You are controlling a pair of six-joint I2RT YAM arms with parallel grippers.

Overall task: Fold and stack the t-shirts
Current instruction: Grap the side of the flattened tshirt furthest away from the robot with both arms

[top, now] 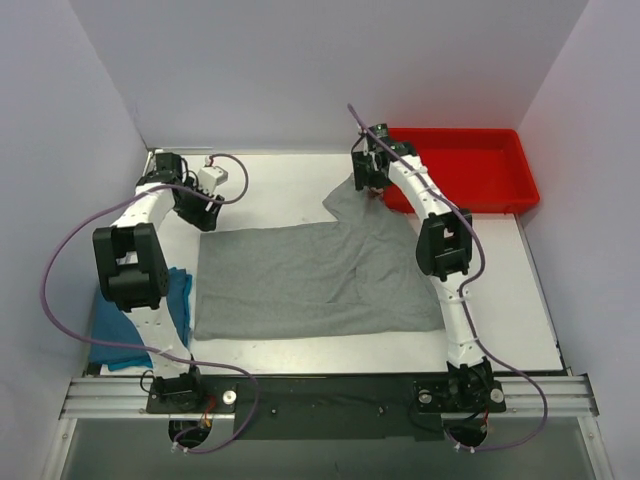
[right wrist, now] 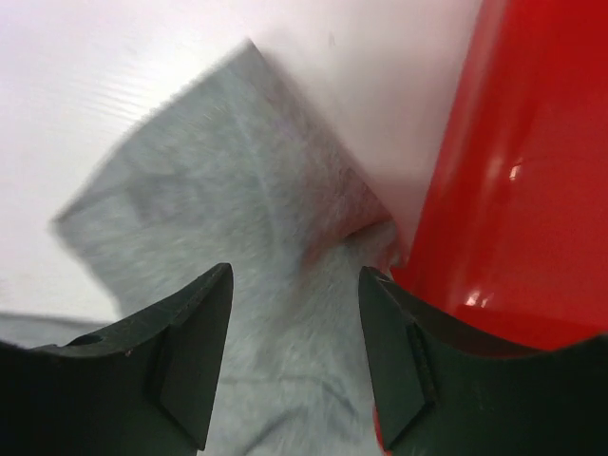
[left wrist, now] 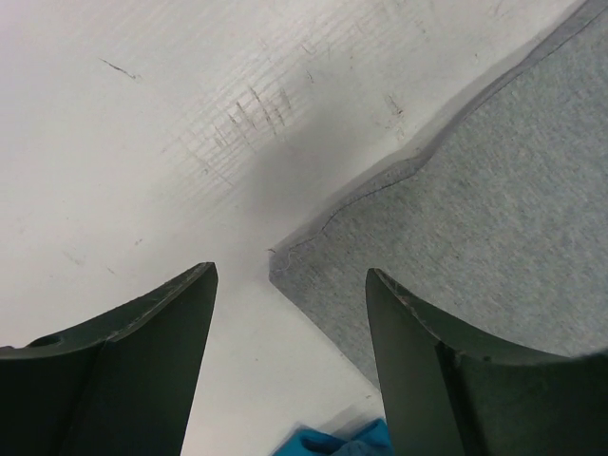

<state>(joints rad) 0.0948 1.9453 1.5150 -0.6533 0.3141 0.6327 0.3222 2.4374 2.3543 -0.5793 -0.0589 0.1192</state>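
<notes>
Grey shirt [top: 300,280] lies spread flat on the table [top: 270,180]. The left gripper [left wrist: 290,275] is over its far left corner, with jaws wide apart and holding nothing; the corner sits between the fingers. The right gripper [right wrist: 294,275] is over the shirt's sleeve, also wide apart and empty. A red bin [right wrist: 513,190] is just to its right. A blue shirt [top: 120,330] lies behind the left gripper, near that arm's base.

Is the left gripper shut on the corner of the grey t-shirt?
No, the left gripper is open, its fingers standing apart on either side of the grey t-shirt corner, which lies flat on the table.
</notes>
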